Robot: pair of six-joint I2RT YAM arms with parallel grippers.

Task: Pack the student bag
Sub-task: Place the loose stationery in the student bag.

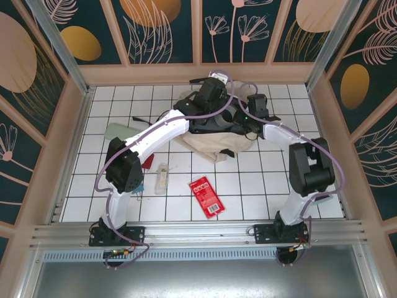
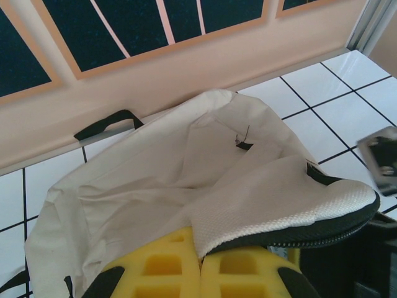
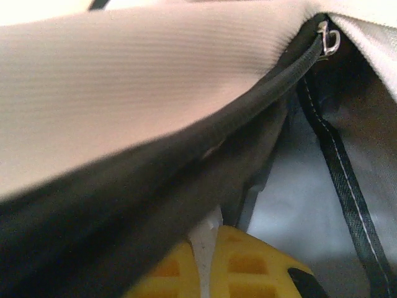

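The student bag [image 1: 214, 148] lies as a cream heap at the back middle of the tiled floor, with both arms reaching over it. My left gripper [image 2: 202, 264] is shut on the corner of a cream flap [image 2: 273, 198] with a black zipper edge, held up above the bag's crumpled body [image 2: 149, 180]. In the top view the left gripper [image 1: 209, 102] sits beside the right gripper [image 1: 249, 120]. My right gripper [image 3: 209, 257] is shut on a thin pale item inside the bag's opening, under the black zipper line [image 3: 248, 105]. The grey lining [image 3: 291, 198] and a zipper pull [image 3: 329, 40] show to the right.
On the floor in front of the bag lie a red packet [image 1: 206, 195], a small clear tube [image 1: 162, 178] and a pale green flat item [image 1: 121, 131]. The bag's black handle [image 2: 108, 124] lies close to the wooden back wall [image 2: 186, 62].
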